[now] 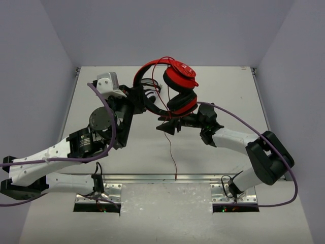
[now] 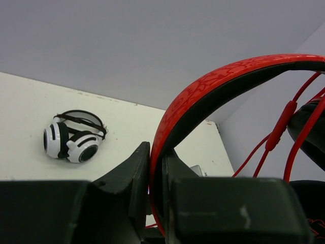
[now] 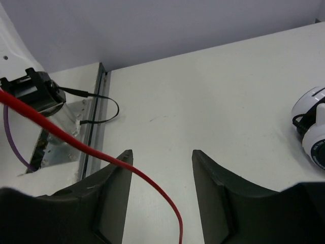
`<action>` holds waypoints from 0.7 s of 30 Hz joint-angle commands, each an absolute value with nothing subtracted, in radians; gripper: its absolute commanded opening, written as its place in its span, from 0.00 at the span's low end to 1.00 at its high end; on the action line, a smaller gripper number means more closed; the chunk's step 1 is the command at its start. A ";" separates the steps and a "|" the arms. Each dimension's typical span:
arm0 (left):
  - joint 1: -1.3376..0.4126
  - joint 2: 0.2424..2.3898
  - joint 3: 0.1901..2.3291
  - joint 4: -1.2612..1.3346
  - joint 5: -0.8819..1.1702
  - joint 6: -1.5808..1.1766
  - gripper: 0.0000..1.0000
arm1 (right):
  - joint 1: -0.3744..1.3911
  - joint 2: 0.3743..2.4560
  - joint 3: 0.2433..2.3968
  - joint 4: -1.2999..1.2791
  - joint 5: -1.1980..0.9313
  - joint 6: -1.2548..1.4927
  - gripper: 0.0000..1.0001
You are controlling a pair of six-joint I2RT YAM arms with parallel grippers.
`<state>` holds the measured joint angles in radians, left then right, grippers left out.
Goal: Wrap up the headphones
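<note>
While the red headphones [image 1: 172, 86] hang in the air above the middle of the counter [image 1: 218, 157], held by nothing but the headband [image 2: 213, 86], the thing I worry about most is the cable [image 1: 171, 155]. It drops loose from below the ear cups [image 1: 181, 90] and trails down to the near edge of the counter. If I swing it round the band without a firm pinch, it will probably slide out and the loop will fall slack. Pulling too hard could twist the band in my other grip or tip the cups. The loose tail could also snag on the rail at the counter's edge.

My left claw [image 2: 156, 162] is clamped on the headband, a finger on each side of the red strip, and it carries the whole weight.

My right claw [image 3: 162, 155] sits just under the cups with its fingers standing apart. The cable runs through that gap and passes the tip of one finger. I cannot tell whether it touches there, but nothing is pinched, so this claw holds nothing.

The black-and-white headphones [image 2: 73, 137] lie on the counter well apart from my work. A low sweep could knock them.
</note>
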<state>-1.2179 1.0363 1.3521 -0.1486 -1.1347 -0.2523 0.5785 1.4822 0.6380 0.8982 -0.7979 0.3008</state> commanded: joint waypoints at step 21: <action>-1.030 1.118 1.538 -0.168 -1.138 -0.336 0.00 | 0.724 1.411 0.376 1.160 -0.608 0.445 0.01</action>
<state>-1.1004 1.0920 1.4395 -0.1570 -1.1839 -0.2157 0.6544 1.4837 0.4072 1.1362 -0.7261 0.4507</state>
